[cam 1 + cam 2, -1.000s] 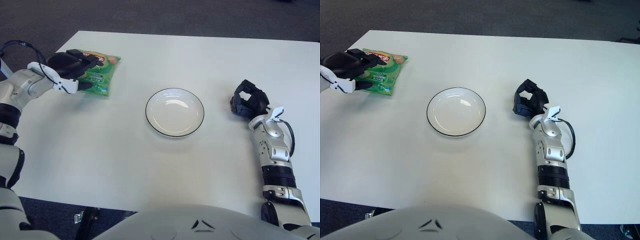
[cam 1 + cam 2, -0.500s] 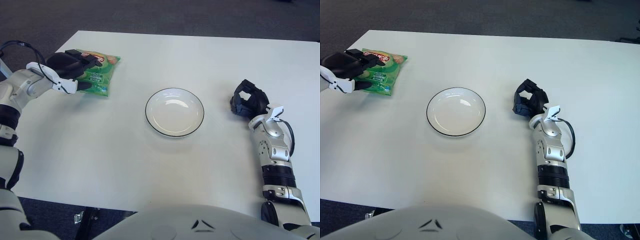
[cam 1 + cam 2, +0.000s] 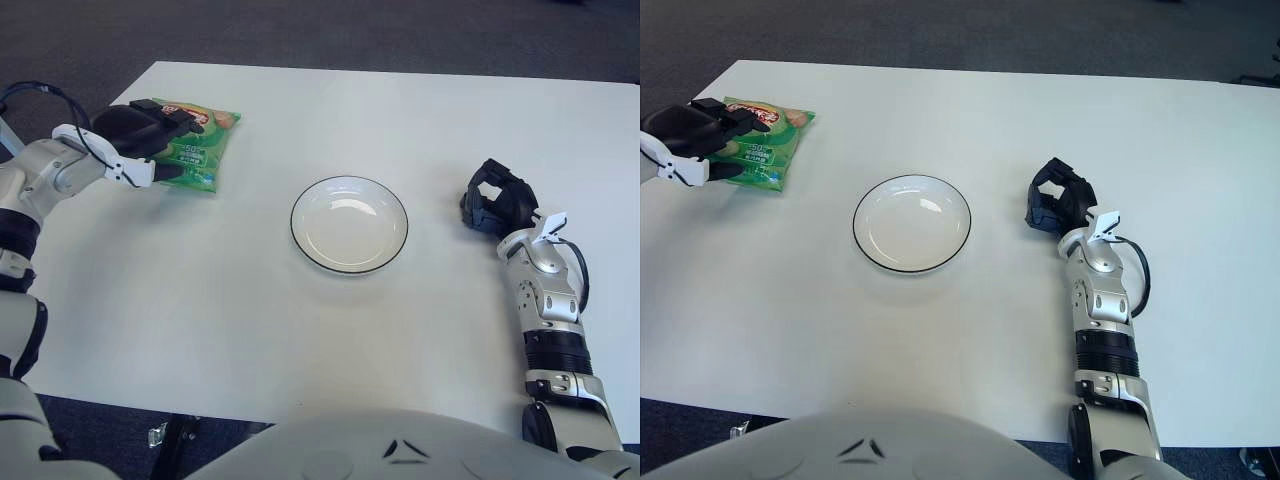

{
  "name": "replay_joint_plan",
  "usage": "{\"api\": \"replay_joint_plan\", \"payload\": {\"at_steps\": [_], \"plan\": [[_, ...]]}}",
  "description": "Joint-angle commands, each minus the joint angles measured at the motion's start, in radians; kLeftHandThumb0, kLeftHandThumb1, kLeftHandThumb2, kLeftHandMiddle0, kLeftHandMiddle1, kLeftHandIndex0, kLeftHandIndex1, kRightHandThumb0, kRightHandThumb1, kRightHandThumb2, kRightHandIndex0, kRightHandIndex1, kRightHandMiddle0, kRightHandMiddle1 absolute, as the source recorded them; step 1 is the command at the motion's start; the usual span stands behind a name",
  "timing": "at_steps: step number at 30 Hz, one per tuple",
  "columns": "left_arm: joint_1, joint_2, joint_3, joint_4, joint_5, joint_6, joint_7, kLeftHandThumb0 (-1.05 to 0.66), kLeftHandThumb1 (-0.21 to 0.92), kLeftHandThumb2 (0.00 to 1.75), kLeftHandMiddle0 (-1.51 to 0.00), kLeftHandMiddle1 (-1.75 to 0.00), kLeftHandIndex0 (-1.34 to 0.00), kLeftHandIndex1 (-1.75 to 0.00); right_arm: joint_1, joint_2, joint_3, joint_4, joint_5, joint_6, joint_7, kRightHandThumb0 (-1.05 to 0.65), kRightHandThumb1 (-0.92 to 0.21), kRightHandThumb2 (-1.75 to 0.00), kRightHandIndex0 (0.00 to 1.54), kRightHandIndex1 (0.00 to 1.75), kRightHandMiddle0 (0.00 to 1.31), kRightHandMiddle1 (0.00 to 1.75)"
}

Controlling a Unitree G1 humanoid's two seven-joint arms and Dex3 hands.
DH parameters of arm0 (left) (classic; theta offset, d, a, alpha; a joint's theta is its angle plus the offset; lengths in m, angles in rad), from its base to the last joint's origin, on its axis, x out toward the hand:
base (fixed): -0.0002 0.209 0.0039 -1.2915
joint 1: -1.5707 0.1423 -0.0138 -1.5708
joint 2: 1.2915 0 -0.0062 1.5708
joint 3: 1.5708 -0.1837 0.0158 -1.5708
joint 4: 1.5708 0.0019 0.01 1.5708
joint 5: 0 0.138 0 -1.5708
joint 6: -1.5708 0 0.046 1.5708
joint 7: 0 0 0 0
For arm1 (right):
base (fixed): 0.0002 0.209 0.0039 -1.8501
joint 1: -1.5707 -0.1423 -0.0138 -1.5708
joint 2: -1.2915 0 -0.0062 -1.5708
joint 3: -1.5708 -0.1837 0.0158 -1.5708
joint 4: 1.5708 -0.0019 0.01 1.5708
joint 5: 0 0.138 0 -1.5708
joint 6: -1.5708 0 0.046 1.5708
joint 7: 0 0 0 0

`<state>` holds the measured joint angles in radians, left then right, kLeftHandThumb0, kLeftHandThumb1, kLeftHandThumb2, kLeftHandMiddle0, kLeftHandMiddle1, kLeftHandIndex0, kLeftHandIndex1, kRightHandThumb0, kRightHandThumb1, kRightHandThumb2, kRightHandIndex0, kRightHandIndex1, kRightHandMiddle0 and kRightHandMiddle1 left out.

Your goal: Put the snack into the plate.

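A white table (image 3: 300, 330) stands on dark carpet. At its far left, the left hand (image 3: 140, 135) lies over the green snack bag (image 3: 200, 145), fingers spread over its left side, unchanged from a second ago. The empty plate (image 3: 349, 224) sits mid-table. The right hand (image 3: 497, 202) stays right of it, fingers curled, holding nothing.
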<state>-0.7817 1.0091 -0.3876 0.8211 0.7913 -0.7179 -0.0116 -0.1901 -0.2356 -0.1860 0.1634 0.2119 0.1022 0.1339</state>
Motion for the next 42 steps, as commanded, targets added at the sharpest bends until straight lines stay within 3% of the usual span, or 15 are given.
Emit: {"api": "replay_joint_plan", "payload": {"at_steps": [1, 26, 27, 28, 29, 30, 32, 34, 42], "plan": [[0.008, 0.009, 0.013, -0.004, -0.005, 0.006, -0.003, -0.69, 0.92, 1.03, -0.26, -0.68, 0.0, -0.95, 0.066, 0.027, 0.02, 0.055, -0.011, 0.075, -0.002, -0.48, -0.34, -1.29, 1.3, 1.75, 0.6, 1.75], [0.037, 0.012, 0.036, -0.05, -0.013, 0.015, -0.022, -0.69, 0.92, 1.03, -0.26, -0.68, 0.0, -0.95, 0.08, 0.015, 0.011, 0.051, -0.001, 0.072, 0.021, -0.48, -0.34, -1.29, 1.3, 1.75, 0.6, 1.75], [0.069, -0.042, 0.057, -0.098, 0.021, 0.159, 0.05, -0.69, 0.92, 1.03, -0.26, -0.68, 0.0, -0.95, 0.079, 0.012, 0.009, 0.055, 0.0, 0.071, 0.025, -0.48, -0.34, -1.29, 1.3, 1.75, 0.6, 1.75], [0.086, -0.103, 0.068, -0.112, 0.055, 0.291, 0.135, -0.76, 0.92, 1.08, -0.17, -0.46, 0.0, -0.71, 0.078, 0.009, 0.007, 0.059, 0.0, 0.07, 0.029, -0.48, -0.34, -1.29, 1.3, 1.75, 0.6, 1.75], [0.097, -0.146, 0.074, -0.123, 0.08, 0.386, 0.194, -0.8, 0.92, 1.1, -0.13, -0.37, 0.0, -0.59, 0.077, 0.005, 0.005, 0.063, 0.0, 0.069, 0.033, -0.48, -0.34, -1.29, 1.3, 1.75, 0.6, 1.75], [0.086, -0.18, 0.065, -0.089, 0.094, 0.424, 0.252, -0.85, 0.92, 1.14, -0.08, -0.23, 0.0, -0.42, 0.076, 0.002, 0.004, 0.067, 0.0, 0.069, 0.035, -0.48, -0.34, -1.29, 1.3, 1.75, 0.6, 1.75], [0.066, -0.201, 0.048, -0.043, 0.099, 0.427, 0.293, -0.9, 0.92, 1.18, -0.03, -0.1, 0.0, -0.25, 0.074, -0.002, 0.002, 0.073, -0.001, 0.067, 0.038, -0.48, -0.34, -1.29, 1.3, 1.75, 0.6, 1.75], [0.075, -0.204, 0.049, -0.064, 0.091, 0.418, 0.309, -0.92, 0.92, 1.19, -0.02, -0.05, 0.0, -0.19, 0.071, -0.009, -0.001, 0.083, -0.002, 0.065, 0.042, -0.48, -0.34, -1.29, 1.3, 1.75, 0.6, 1.75], [0.088, -0.229, 0.048, -0.119, 0.064, 0.435, 0.32, -0.92, 0.92, 1.22, 0.0, 0.0, 0.0, -0.13, 0.052, -0.03, -0.017, 0.137, -0.007, 0.048, 0.057, -0.48, -0.34, -1.29, 1.3, 1.75, 0.6, 1.75]]}}
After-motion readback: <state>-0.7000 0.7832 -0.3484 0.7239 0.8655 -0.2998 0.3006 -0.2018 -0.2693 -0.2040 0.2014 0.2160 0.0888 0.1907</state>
